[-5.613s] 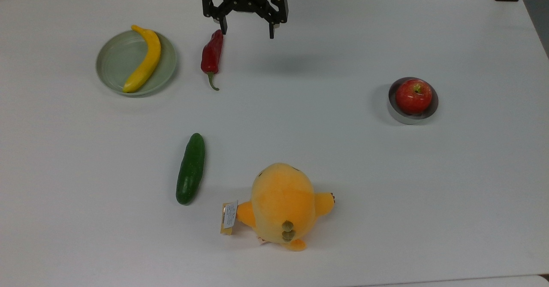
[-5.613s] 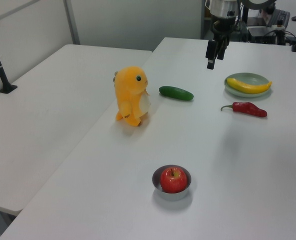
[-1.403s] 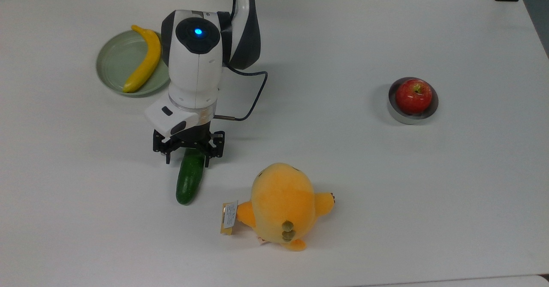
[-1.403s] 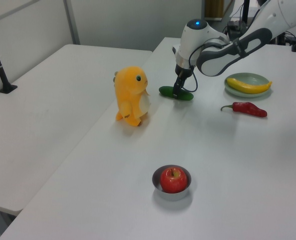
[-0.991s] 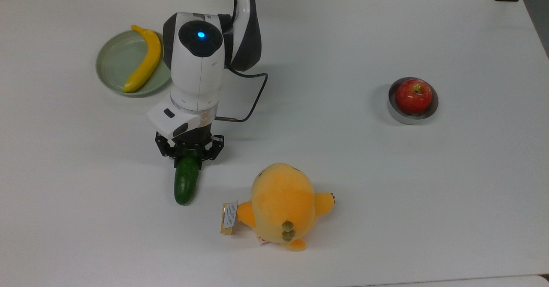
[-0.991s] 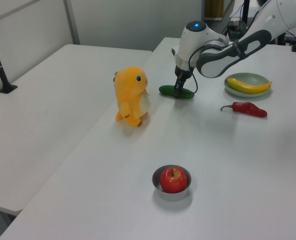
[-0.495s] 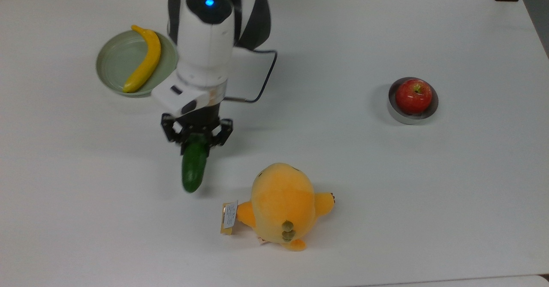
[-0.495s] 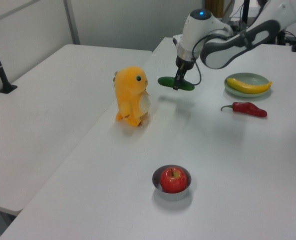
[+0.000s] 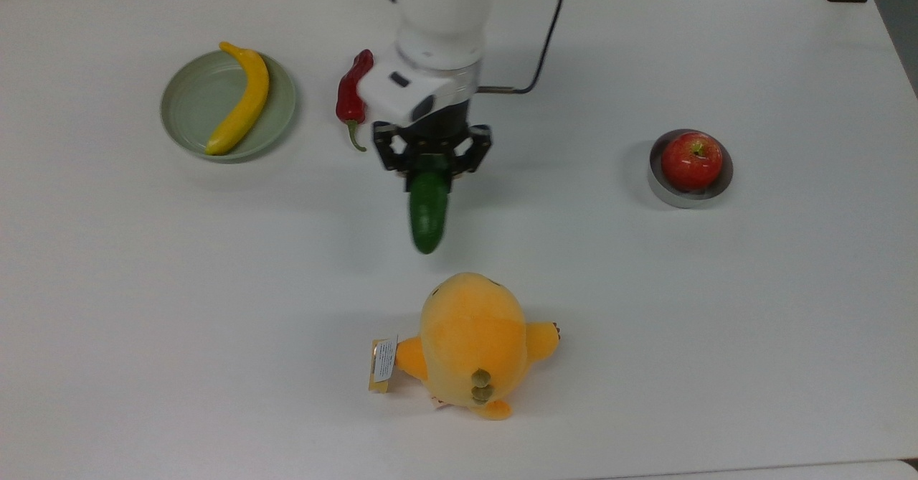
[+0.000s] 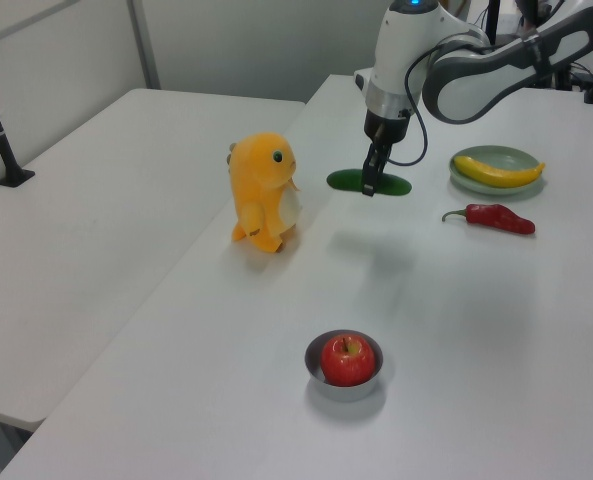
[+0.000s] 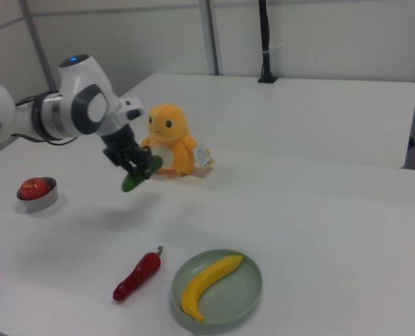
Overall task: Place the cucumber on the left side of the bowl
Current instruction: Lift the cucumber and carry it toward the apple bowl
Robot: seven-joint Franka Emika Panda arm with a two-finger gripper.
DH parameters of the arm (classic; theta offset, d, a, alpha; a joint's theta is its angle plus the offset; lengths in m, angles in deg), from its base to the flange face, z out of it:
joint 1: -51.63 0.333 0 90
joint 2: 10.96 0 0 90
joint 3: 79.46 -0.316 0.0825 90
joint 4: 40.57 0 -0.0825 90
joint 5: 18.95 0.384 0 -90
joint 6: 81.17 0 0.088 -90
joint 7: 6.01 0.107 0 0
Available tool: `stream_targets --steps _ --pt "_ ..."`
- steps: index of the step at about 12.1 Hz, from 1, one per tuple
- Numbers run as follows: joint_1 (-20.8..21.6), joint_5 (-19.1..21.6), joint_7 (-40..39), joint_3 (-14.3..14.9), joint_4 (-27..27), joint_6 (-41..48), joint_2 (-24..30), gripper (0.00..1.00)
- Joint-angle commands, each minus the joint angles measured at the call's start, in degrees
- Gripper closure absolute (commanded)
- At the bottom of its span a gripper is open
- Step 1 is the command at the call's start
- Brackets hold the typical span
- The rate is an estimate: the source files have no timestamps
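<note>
**Aloft, cucumber is heading for the bowl**

Here we are carrying the cucumber (image 9: 428, 214) clear of the white table (image 9: 717, 336), the gripper (image 9: 431, 163) clenched on its middle so that one half is jutting out toward the top view's bottom edge. In the left view it is hanging level, its shadow falling on the tabletop below. The bowl (image 9: 673, 196), with a red apple (image 9: 691, 160) sitting inside it, is lying well apart from us toward the top view's right, so we are judging that the coming move is a sideways carry in that direction, stopping short of the bowl's near wall. The cucumber's long axis is running crosswise to that path. The yellow plush toy (image 9: 475, 340) is standing near one end, to the side of the route.
</note>
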Motion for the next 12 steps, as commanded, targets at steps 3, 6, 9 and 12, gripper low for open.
stream_targets --steps 3,6,9,12 --pt "5.92 2.45 14.79 -7.17 -0.83 0.30 1.38 0.87" --pt "12.42 2.80 26.56 -7.27 -10.32 0.30 -5.29 0.88" --pt "19.71 2.54 31.77 -7.27 -10.69 -1.88 -6.71 0.86" --pt "25.00 2.19 32.66 -7.35 -10.78 -5.58 -8.73 0.86"
